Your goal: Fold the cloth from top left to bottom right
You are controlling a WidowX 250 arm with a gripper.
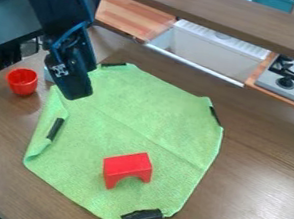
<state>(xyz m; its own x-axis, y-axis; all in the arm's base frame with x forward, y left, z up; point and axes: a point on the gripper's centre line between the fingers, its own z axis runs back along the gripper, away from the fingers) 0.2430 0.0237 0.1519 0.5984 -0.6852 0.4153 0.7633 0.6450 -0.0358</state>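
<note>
Brown wood-grain table (254,190); sink (207,51) and stove (286,83) behind. Red cup (21,84), 1, left. Green cloth (156,112), 1, mid-table: mostly flat, left edge turned in, 4 black edge strips, 1 red arch block (128,167) on top. Gripper (78,94), 1, at its upper left; spread or closed, cannot tell.
</note>
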